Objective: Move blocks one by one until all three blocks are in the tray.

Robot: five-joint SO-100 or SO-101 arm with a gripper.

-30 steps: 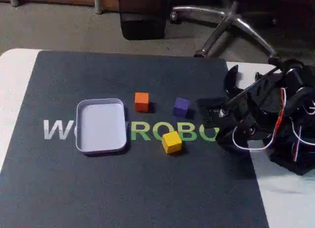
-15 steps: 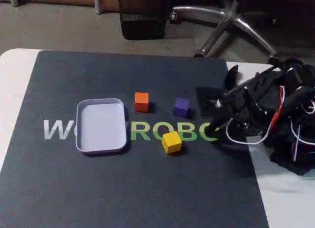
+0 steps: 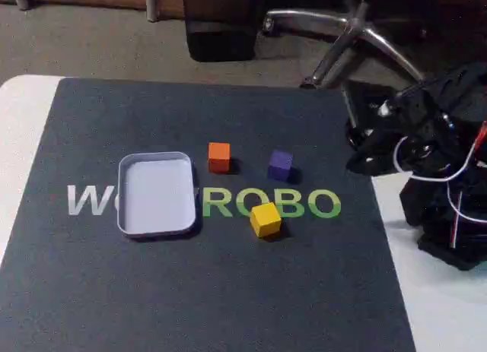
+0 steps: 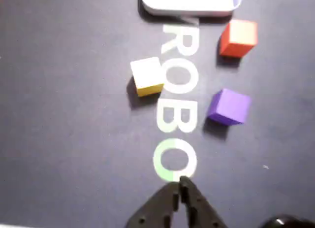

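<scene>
On the dark mat lie an orange block [image 3: 219,156], a purple block [image 3: 281,164] and a yellow block [image 3: 265,218], all outside the pale tray [image 3: 156,194], whose floor is bare. The wrist view shows the yellow block [image 4: 146,76], the purple block [image 4: 229,106], the orange block [image 4: 238,37] and the tray's near rim [image 4: 189,6] at the top edge. My gripper [image 4: 180,184] enters from the bottom of the wrist view, its fingertips together and holding nothing, well short of the blocks. In the fixed view the gripper [image 3: 364,150] hangs raised at the mat's right edge.
The mat [image 3: 190,291] carries large pale and green lettering [image 3: 270,204] beside the tray. The arm's base and loose wires [image 3: 453,215] stand on the white table at the right. An office chair base [image 3: 358,40] is on the floor behind the table.
The arm has lifted and pulled back to the right, off the lettering, so the last letters now show. The blocks and tray have not moved.
</scene>
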